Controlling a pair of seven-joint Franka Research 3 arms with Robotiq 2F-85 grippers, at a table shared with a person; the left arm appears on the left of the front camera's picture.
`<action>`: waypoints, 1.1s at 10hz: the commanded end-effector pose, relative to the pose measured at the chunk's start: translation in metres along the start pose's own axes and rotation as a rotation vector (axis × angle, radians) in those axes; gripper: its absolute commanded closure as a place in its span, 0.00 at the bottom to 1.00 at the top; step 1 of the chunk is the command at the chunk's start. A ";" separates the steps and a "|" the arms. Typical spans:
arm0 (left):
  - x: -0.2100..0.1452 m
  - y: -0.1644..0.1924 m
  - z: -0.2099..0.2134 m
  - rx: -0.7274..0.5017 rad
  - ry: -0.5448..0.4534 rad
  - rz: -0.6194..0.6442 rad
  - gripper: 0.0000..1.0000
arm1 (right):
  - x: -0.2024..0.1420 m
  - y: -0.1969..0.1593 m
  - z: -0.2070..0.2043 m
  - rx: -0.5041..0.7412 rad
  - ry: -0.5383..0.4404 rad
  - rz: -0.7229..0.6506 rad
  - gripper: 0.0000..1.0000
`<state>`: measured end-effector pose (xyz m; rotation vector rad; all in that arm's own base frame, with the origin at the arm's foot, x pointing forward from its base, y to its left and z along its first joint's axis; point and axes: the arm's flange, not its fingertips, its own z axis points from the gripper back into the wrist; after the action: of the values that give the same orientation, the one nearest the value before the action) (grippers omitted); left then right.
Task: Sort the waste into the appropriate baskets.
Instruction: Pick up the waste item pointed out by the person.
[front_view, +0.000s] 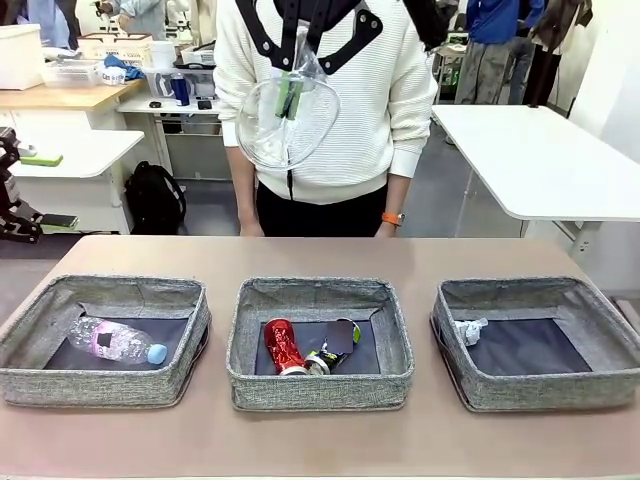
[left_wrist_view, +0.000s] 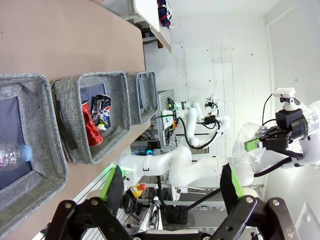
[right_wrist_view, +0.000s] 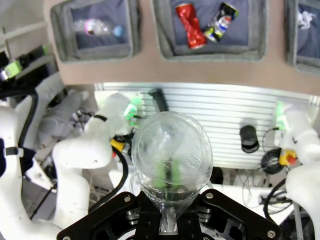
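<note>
The right gripper (front_view: 290, 98) hangs high above the middle of the brown counter (front_view: 320, 255), its jaws closed on a clear, squashed plastic cup (front_view: 285, 125); the right wrist view shows that cup (right_wrist_view: 171, 162) pinched between the green pads. The left gripper (left_wrist_view: 172, 187) is held off to the left, jaws spread and empty.

Three low grey woven-fabric baskets sit in a row near the robot. The left basket (front_view: 180, 375) holds a clear plastic bottle with a blue cap (front_view: 115, 342). The middle basket (front_view: 320, 385) holds a crushed red can (front_view: 282, 346) and a crushed dark blue-black can (front_view: 335, 348). The right basket (front_view: 520, 392) holds a crumpled white paper wad (front_view: 468, 330).

Judging by that sorting, the held cup belongs in the left basket. The arm would do well to carry it leftward at height, clearing the basket walls, then lower it over the bare dark floor beside the blue-capped bottle before releasing, since a light cup dropped from high could bounce out.

The cans carry print, and the blue-capped bottle a pink label, but nothing is legible.
</note>
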<state>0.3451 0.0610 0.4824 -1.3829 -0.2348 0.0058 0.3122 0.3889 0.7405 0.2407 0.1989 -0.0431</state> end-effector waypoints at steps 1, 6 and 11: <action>-0.001 0.000 0.001 -0.005 0.007 -0.021 0.00 | -0.001 -0.002 0.003 -0.006 -0.004 0.025 0.98; -0.001 0.000 0.001 -0.005 0.007 -0.021 0.00 | -0.001 -0.002 0.003 -0.006 -0.004 0.025 0.98; -0.001 0.000 0.001 -0.005 0.007 -0.021 0.00 | -0.001 -0.002 0.003 -0.006 -0.004 0.025 0.98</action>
<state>0.3451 0.0610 0.4824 -1.3829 -0.2348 0.0058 0.3122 0.3889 0.7405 0.2407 0.1988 -0.0427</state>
